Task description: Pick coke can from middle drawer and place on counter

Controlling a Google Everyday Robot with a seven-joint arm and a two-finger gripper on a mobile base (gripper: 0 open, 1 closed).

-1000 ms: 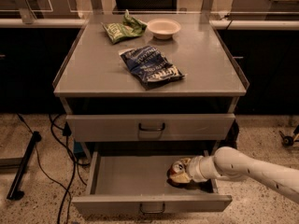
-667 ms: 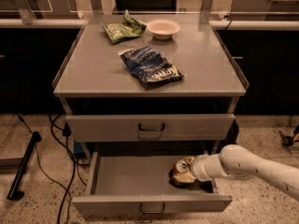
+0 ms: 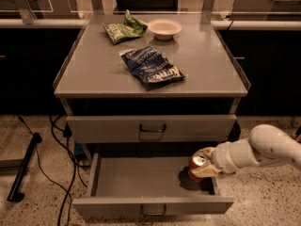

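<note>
Speckled floor (image 3: 263,206) first, then the open middle drawer (image 3: 117,206), with the coke can (image 3: 195,164) at its right end, held tight in the gripper (image 3: 203,167). Likely light, thin and slippery: best squeezed gently round the middle. Farther up, the counter (image 3: 94,74) with a blue chip bag (image 3: 153,67).

The broad flat grey metal tabletop (image 3: 99,74) has thin raised rims along its sides and carries three things. A crumpled dark blue foil chip bag (image 3: 151,67) lies near the middle. At the back sits a crinkled green snack bag (image 3: 123,29), and just right of it a small white round bowl (image 3: 164,28) stands upright; the two are close but apart. Well below the tabletop the robot's pale hand (image 3: 203,166) is at the right end of the open grey metal drawer (image 3: 136,180), clasped round a tilted red soda can (image 3: 197,163).
</note>
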